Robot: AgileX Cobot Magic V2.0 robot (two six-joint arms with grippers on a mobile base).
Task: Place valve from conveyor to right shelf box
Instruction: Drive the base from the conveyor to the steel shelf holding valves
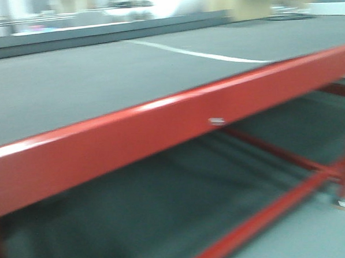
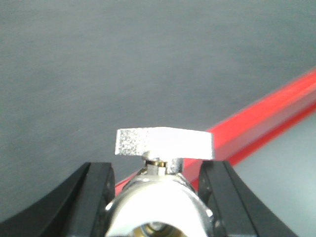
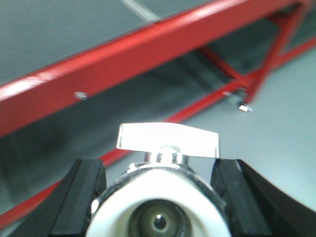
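Left wrist-mounted view showed the left gripper (image 2: 158, 186) closed onto a valve (image 2: 164, 143). Its two black fingers (image 2: 96, 190) pressed against either side of the rounded chrome body, and the flat silver handle lay crosswise on top. Behind that valve spread a wide grey surface (image 2: 123, 64), with a red beam (image 2: 266, 113) running along its edge on the right of the picture, so the valve hung clear of the surface, near its edge. In the right wrist-mounted view the right gripper (image 3: 158, 190) likewise had its jaws set only as wide as the part between them, gripping a second valve (image 3: 168, 140) with its open port facing the camera and its handle level across the top. This one was held out in front of the red beam (image 3: 123, 54), with the frame's lower red brace (image 3: 217, 96) and pale floor (image 3: 286, 128) beyond it. The exterior front-facing view was blurred. It showed the grey surface (image 1: 100, 81) crossed by a thin white line (image 1: 197, 55), the red beam (image 1: 177, 114) carrying a small metal tab (image 1: 216, 121), and a darker level beneath. Whether this grey surface was the conveyor could not be told.
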